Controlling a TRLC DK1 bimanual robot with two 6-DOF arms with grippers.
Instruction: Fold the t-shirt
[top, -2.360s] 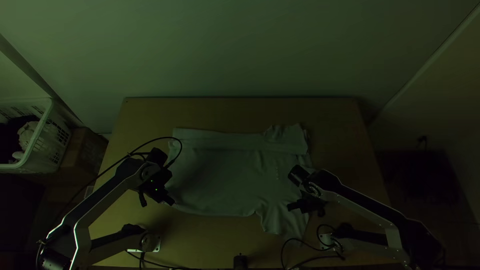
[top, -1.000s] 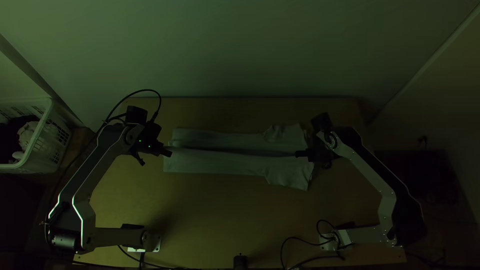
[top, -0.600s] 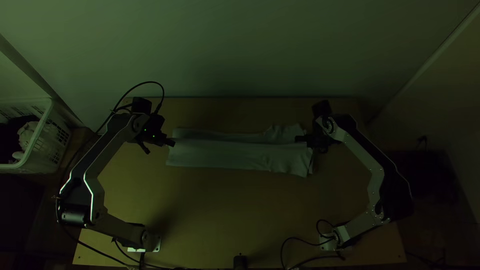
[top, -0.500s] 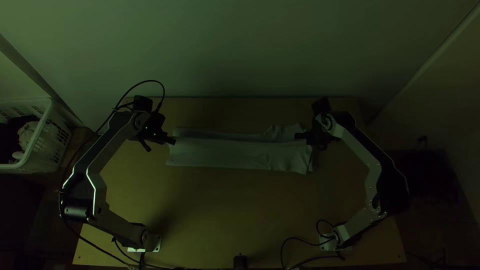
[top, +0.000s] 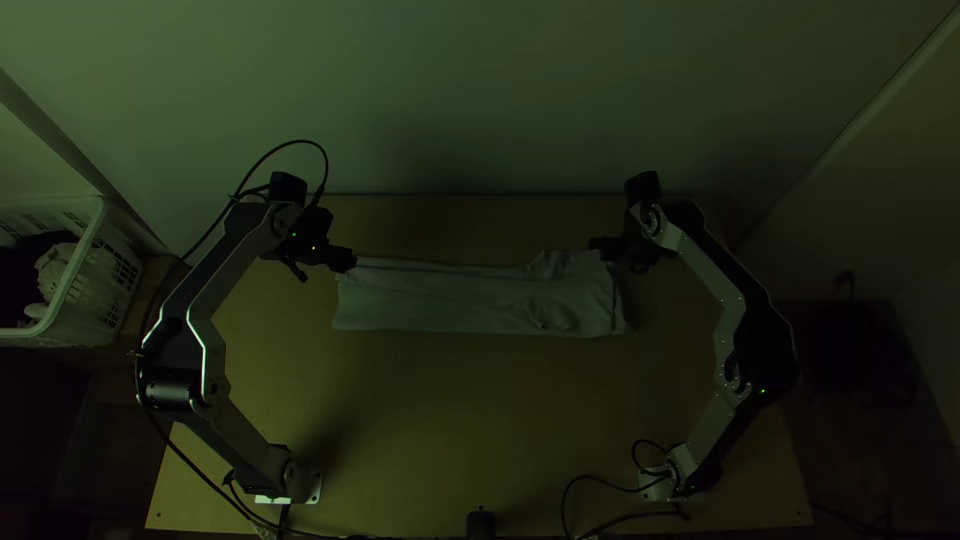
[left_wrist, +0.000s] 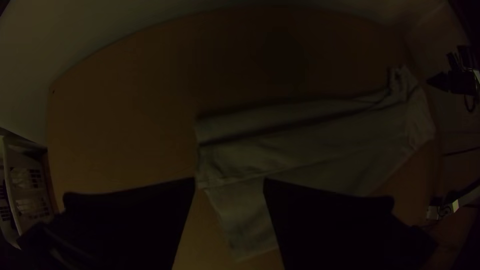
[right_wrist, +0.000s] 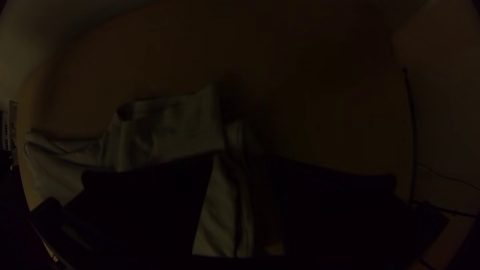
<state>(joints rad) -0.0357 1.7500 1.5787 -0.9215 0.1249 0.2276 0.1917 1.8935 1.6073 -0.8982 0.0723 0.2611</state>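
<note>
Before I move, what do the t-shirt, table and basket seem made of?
T-shirt: matte, soft cloth, perhaps cotton knit, judging by its creases.
Table: smooth wood or wood-look laminate, by its tan, flat top; I can't tell which.
Basket: probably moulded plastic, pale, with regular slots.

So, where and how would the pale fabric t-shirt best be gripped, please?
I'd pinch the pale fabric t-shirt at its straight, sleeveless end, the black left pincer coming from the left: it lies as a long flat strip, with that end nearest this pincer.
</note>
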